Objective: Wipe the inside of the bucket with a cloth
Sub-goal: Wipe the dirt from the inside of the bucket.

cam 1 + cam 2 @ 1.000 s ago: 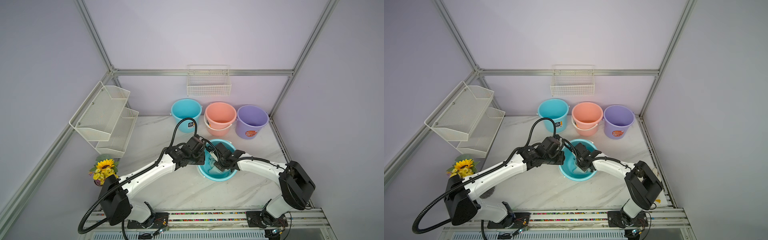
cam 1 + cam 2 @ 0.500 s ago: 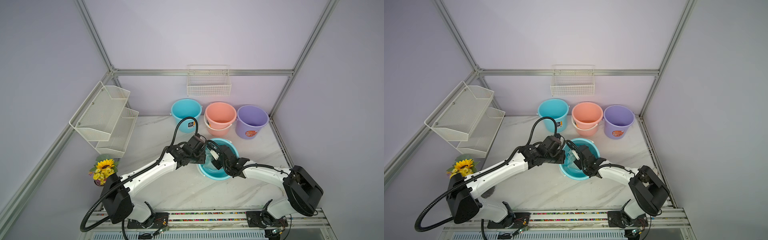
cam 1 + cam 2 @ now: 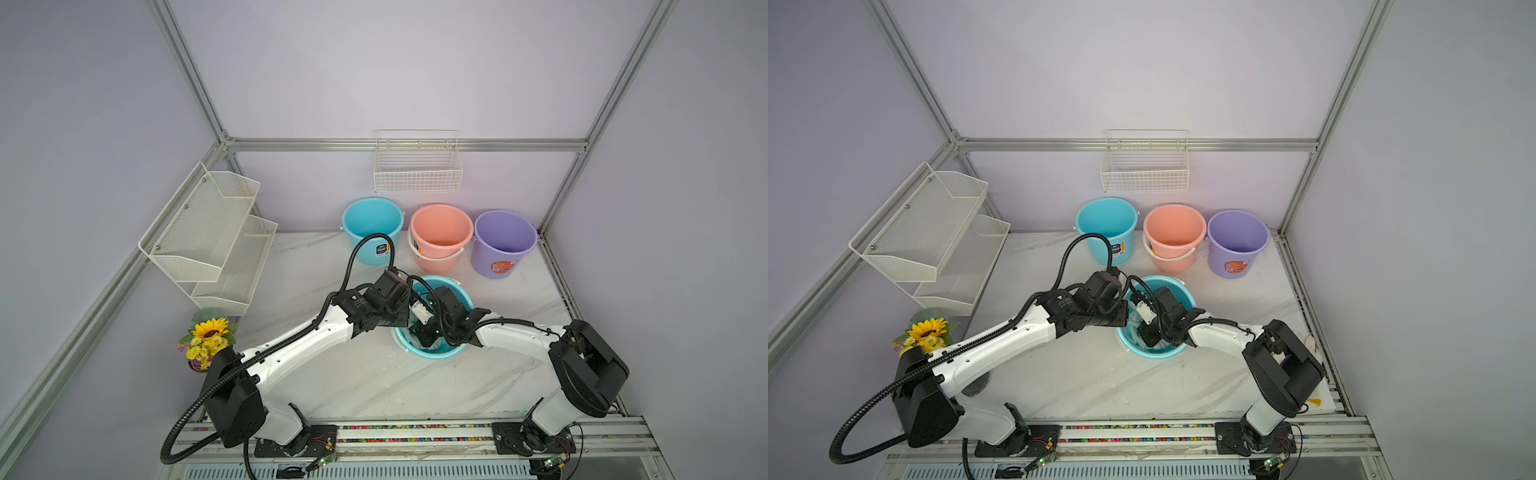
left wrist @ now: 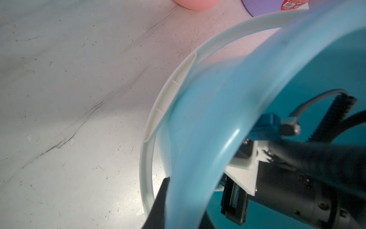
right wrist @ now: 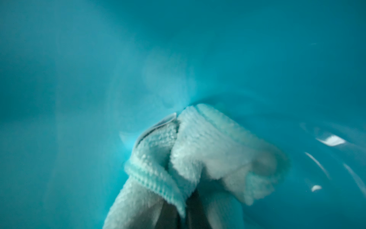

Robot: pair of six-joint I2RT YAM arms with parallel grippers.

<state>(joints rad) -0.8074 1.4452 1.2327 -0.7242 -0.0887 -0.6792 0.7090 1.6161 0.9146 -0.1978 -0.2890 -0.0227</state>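
The teal bucket stands on the marble surface, centre frame in both top views. The left hand pinches its left rim. The right hand, deep inside, is clenched on the mint-green cloth, which touches the bucket's inner wall.

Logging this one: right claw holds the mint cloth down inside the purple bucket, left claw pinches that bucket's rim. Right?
Wrong bucket. Both top views show the arms at the front blue bucket; the purple bucket stands apart at the back. The right claw holds the cloth inside the blue one, and the left claw pinches its rim.
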